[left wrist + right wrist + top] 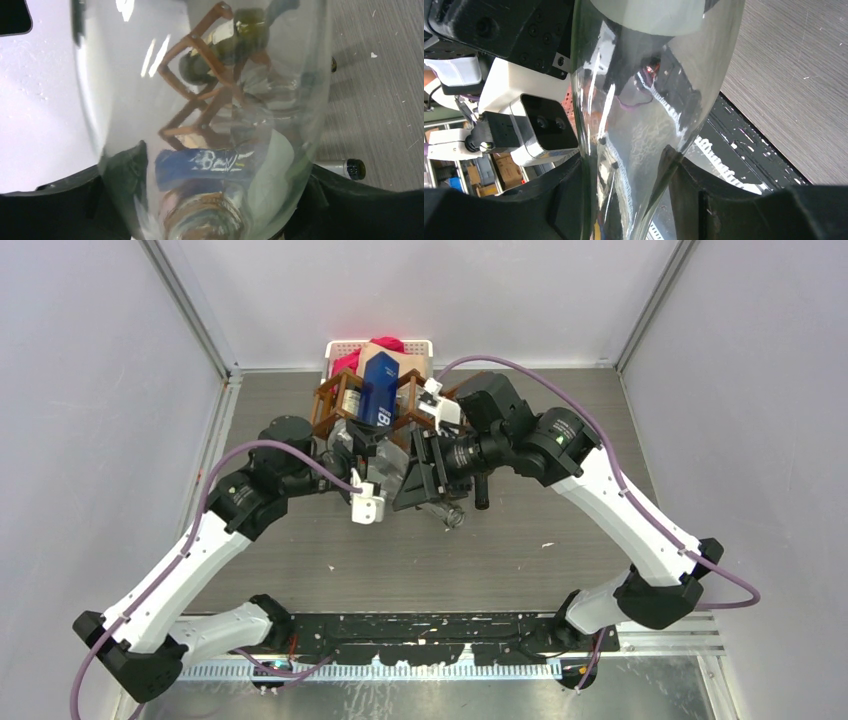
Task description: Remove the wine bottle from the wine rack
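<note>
**rackwatcher:** So where's the wine bottle sitting right now?

**yam_fan:** It's hanging over the table, just on the near side of the wine rack. It's clear glass, and the mouth is pointing toward the near edge. Both arms are meeting on it from opposite sides, so most of it is hiding under them in the top view. Can't tell if the far end is touching the rack.

**rackwatcher:** And the jaws?

**yam_fan:** The left gripper is closing on the bottle, with black fingers on both sides of the glass. The right gripper is squeezing it, down where the glass is narrowing. In the left wrist view, the rack's diamond slats and a dark bottle are showing through the glass.

**rackwatcher:** Anything else around?

**yam_fan:** A blue carton is resting on the rack. A white basket holding red cloth is sitting right behind it, by the back wall.
</note>
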You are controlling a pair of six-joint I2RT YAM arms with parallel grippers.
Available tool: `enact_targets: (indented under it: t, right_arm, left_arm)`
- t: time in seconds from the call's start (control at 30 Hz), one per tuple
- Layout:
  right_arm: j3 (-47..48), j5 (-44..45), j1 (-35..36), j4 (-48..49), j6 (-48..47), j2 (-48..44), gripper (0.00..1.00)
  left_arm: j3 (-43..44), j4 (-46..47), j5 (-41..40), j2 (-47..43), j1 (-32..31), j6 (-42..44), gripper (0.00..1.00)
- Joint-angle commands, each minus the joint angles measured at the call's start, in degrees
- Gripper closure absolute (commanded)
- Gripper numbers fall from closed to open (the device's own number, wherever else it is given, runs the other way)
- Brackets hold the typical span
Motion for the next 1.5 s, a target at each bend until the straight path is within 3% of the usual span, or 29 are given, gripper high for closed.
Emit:
enact_targets:
  t: [0.0,0.03,0.07,0.1,0.17,0.23,0.3,0.47,0.7,1.0,1.3,1.47]
  right_arm:
    - [5.7,-4.0,1.4,10.7,-5.3,-1.9,0.99]
    - [5.4,-3.4,1.4,10.1,-5.8,-1.9,0.96]
    - [5.1,-2.9,1.4,9.8,-6.1,-2.0,0.83]
    - [4.9,-1.7,1.4,9.5,-6.5,-2.1,0.62]
    - [4.6,1.2,1.3,8.9,-7.2,-2.3,0.39]
    - [4.6,4.9,1.4,8.2,-8.1,-2.6,0.16]
    - [3.9,8.3,1.4,8.8,-8.6,-3.6,0.02]
    - [1.6,13.6,1.4,12.3,-8.6,-6.3,0.00]
    - [-0.9,23.5,1.4,18.7,-9.1,-11.6,0.00]
    - [-10.2,34.8,1.4,34.3,-12.3,-21.6,0.00]
    - [-20.3,32.0,1.4,47.9,-18.4,-28.9,0.00]
    - [-23.3,27.6,1.4,52.1,-20.8,-30.5,0.00]
  left_arm:
    - [0.6,1.3,-0.8,-1.0,-0.6,-2.9,0.27]
    - [0.5,2.7,-1.3,-1.1,-0.6,-3.9,0.39]
    - [-0.3,5.3,-2.0,-1.4,-0.6,-5.1,0.51]
    - [-1.7,9.2,-2.9,-1.9,-0.6,-5.8,0.67]
    - [-4.9,18.4,-4.9,-3.2,-0.7,-6.6,0.87]
    - [-7.1,27.2,-6.9,-3.8,-0.8,-7.7,0.99]
    - [-8.6,34.2,-9.0,-3.9,-0.8,-7.9,1.00]
    - [-10.6,47.4,-11.9,-3.6,-0.9,-5.0,1.00]
    - [-11.0,51.9,-13.7,-3.8,-0.8,-3.2,1.00]
    - [-9.9,50.6,-15.7,-5.0,-1.9,-7.3,1.00]
    - [0.8,39.1,-23.7,-3.0,-2.4,-25.1,1.00]
    - [5.2,31.8,-24.2,-2.3,-2.4,-34.2,1.00]
